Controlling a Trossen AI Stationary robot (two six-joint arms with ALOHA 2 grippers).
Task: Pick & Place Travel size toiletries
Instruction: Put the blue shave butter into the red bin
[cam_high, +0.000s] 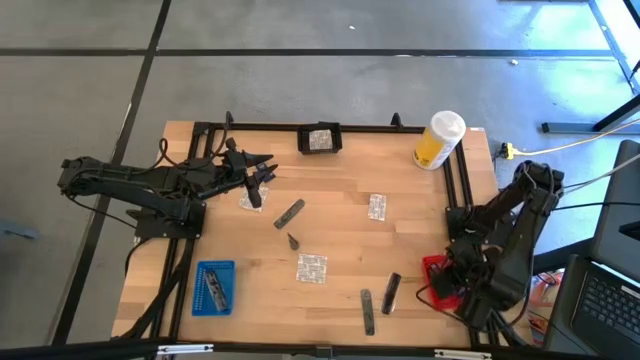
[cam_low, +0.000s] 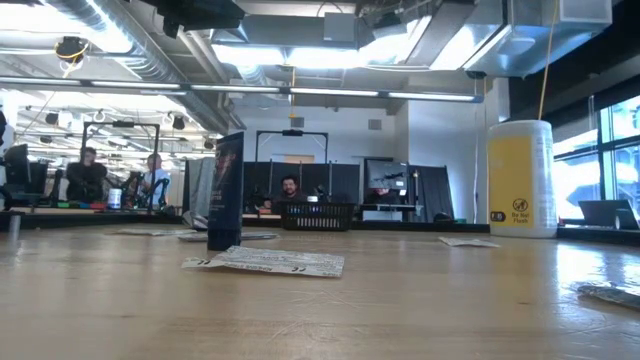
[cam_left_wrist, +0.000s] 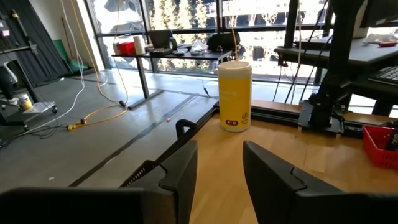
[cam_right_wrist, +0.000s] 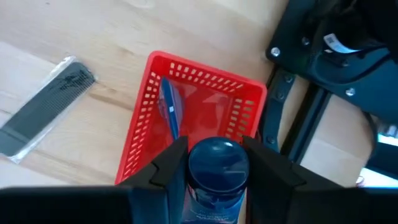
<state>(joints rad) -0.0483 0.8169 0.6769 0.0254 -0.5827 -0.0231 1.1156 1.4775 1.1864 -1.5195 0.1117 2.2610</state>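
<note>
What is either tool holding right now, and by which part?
The right tool grips a blue-capped tube by the sides of its cap end, above the red basket. The left tool holds nothing.

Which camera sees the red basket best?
The right wrist view: the red basket is in the middle of the picture, with the right gripper holding a blue-capped tube above it. The high view shows it mostly hidden; the left wrist view only a corner; the low view nothing.
</note>
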